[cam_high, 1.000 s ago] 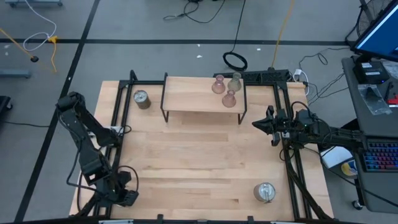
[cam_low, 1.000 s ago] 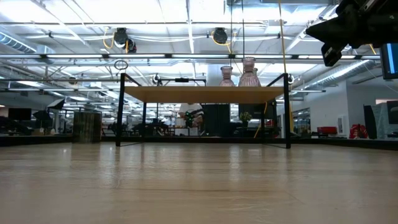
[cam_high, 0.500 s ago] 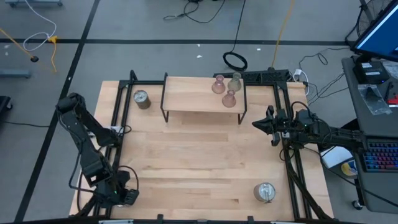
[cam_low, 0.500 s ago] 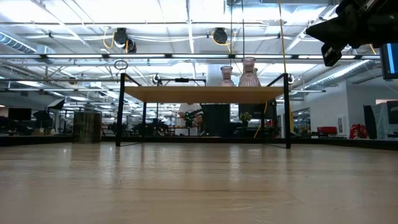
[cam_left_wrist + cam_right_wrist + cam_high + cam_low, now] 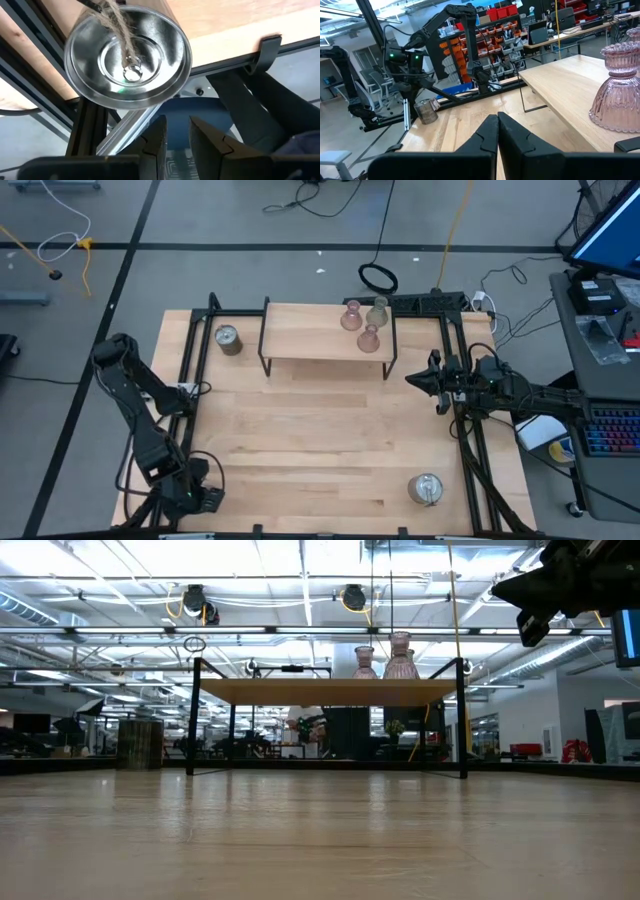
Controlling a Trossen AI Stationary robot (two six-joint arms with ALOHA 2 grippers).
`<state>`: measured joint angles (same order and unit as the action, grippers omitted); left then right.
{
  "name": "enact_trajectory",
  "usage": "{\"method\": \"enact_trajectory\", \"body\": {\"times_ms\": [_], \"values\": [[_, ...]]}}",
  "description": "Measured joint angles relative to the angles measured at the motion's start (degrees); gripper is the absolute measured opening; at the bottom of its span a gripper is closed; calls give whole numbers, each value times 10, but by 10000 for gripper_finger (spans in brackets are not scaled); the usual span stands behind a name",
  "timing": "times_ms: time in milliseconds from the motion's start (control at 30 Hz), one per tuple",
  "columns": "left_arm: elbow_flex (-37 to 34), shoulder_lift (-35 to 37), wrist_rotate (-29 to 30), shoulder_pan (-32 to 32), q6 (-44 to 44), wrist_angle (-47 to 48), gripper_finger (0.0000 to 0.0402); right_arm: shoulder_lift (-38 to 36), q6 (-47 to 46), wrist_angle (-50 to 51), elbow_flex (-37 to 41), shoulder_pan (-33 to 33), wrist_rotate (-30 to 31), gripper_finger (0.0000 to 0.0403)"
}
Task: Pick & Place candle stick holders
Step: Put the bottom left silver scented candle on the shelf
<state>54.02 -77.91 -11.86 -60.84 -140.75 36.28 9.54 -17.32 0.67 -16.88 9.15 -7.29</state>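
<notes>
Left pincer (image 5: 200, 498) slightly parted at near-left corner; right pincer (image 5: 412, 379) closed.

Right gripper (image 5: 497, 131) fingers pressed together, pink ribbed glass candle holder (image 5: 618, 90) on wooden shelf (image 5: 560, 87), metal holder (image 5: 425, 110) on table beyond

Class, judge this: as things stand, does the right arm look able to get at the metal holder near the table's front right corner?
Probably yes. The metal holder stands alone on bare table, and the right tool, shut, hangs at the table's right edge with nothing between them.
</notes>
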Motion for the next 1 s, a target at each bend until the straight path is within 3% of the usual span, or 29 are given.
{"method": "enact_trajectory", "body": {"times_ms": [1000], "values": [[0, 3, 1, -6, 26, 78, 81, 0, -7, 0, 0, 0, 0, 0]]}}
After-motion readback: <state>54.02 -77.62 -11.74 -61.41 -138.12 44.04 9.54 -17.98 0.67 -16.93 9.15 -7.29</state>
